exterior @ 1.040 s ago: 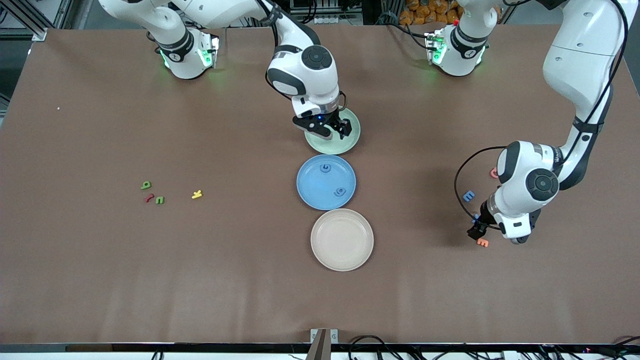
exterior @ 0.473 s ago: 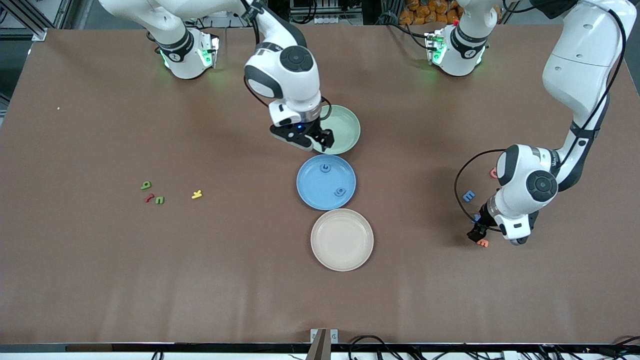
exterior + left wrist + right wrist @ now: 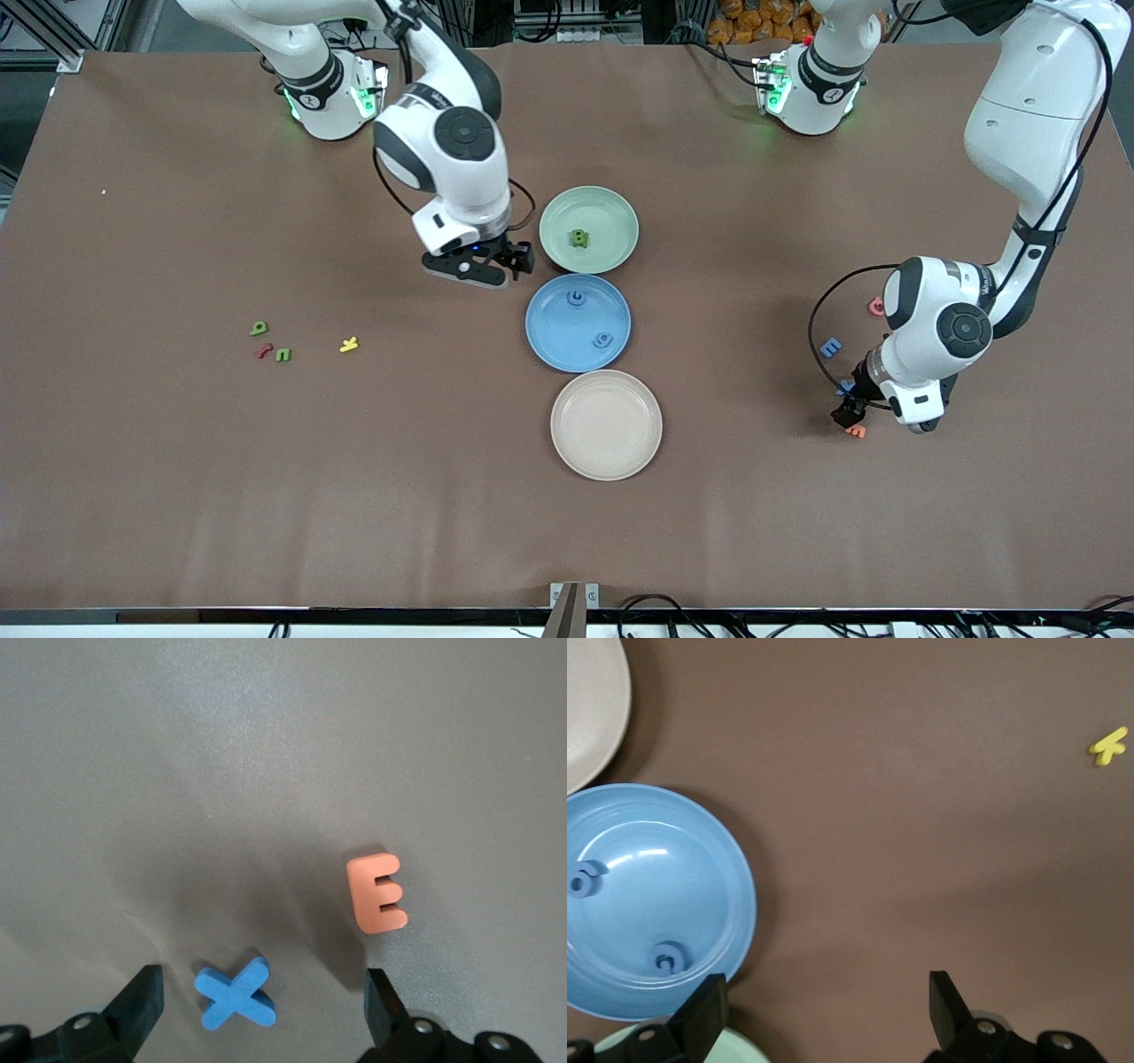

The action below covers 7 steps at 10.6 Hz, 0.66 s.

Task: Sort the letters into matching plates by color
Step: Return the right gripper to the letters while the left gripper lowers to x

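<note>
Only the left wrist view shows the blue X [image 3: 235, 994] whole.

The counter [image 3: 177, 487] is plain matte brown. One plate [image 3: 611, 211] is pale mint green and holds a darker green letter [image 3: 579, 237]. The blue plate [image 3: 554, 323] carries two blue letters [image 3: 577, 299] of its own shade. The third plate [image 3: 606, 425] is cream. The X [image 3: 236, 995] is bright blue, the E [image 3: 377, 893] orange. A loose letter [image 3: 349, 345] is yellow.

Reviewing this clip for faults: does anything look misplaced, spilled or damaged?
Nothing stands out. A green letter lies in the green plate, two blue letters in the blue plate; the beige plate holds nothing.
</note>
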Each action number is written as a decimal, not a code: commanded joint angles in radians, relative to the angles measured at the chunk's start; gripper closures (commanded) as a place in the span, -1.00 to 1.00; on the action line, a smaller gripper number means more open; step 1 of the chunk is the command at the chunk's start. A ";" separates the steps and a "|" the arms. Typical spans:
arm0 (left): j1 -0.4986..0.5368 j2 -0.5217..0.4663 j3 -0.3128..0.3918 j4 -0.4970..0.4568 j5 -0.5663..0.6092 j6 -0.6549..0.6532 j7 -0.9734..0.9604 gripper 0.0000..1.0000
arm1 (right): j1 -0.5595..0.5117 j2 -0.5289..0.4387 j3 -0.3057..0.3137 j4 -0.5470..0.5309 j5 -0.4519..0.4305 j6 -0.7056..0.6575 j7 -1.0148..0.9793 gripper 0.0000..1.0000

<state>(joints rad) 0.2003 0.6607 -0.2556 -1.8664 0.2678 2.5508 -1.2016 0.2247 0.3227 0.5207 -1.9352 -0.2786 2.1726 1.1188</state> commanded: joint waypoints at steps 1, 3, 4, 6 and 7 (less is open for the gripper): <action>0.007 -0.003 -0.004 -0.013 0.007 0.014 -0.007 -1.00 | -0.117 -0.177 -0.013 -0.178 0.085 0.003 -0.302 -1.00; 0.007 -0.003 -0.004 -0.017 0.007 0.014 -0.006 -1.00 | -0.136 -0.208 -0.074 -0.231 0.085 0.012 -0.437 -1.00; 0.007 -0.003 -0.004 -0.019 0.007 0.014 -0.004 -1.00 | -0.142 -0.211 -0.112 -0.246 0.085 0.016 -0.492 -1.00; 0.005 -0.004 -0.004 -0.026 0.016 0.014 -0.004 0.34 | -0.218 -0.252 -0.142 -0.312 0.085 0.062 -0.661 -1.00; 0.005 -0.004 -0.004 -0.033 0.034 0.014 -0.004 0.99 | -0.225 -0.264 -0.210 -0.327 0.087 0.070 -0.753 -1.00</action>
<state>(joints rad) 0.2013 0.6605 -0.2559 -1.8753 0.2687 2.5502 -1.2014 0.0532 0.1347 0.3820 -2.1788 -0.2134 2.2018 0.5472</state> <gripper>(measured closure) 0.189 0.000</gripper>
